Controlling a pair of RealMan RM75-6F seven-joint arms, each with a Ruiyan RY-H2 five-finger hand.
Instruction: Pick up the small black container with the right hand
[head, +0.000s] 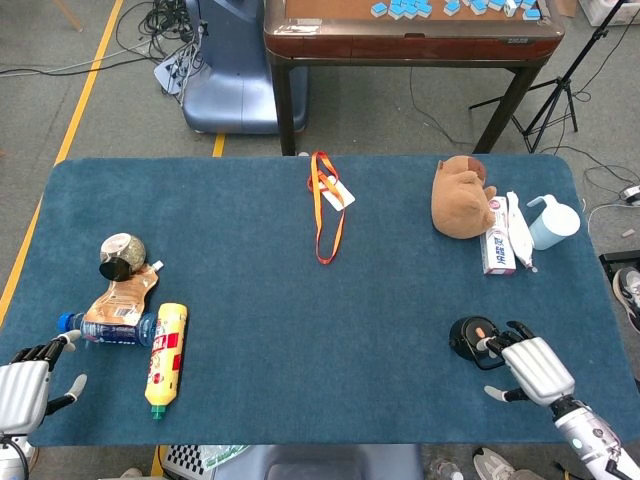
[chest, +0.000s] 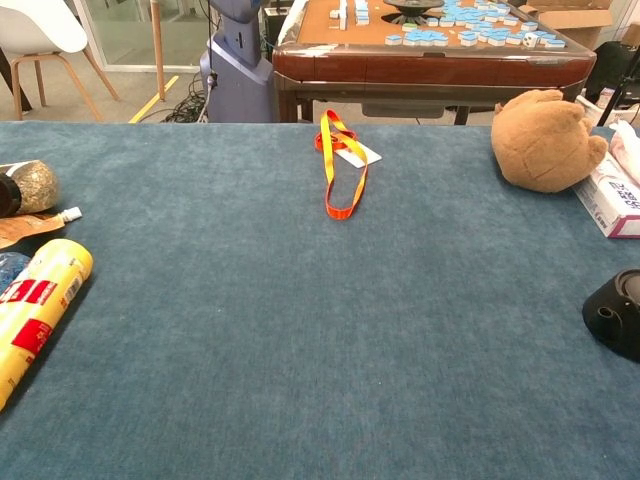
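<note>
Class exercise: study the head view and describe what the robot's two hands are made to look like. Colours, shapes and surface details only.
Both the right hand and the left hand have a silvery-white, ribbed, boxy back with rounded edges. Their fingers are slim and dark, with pale tips. Behind the right hand, a light grey cylindrical wrist runs toward the picture's corner.

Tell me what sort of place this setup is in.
Probably an indoor lab or test room: a blue felt-covered table holding assorted props, loose black floor cables, a black tripod stand, and a brown mahjong table behind.
</note>
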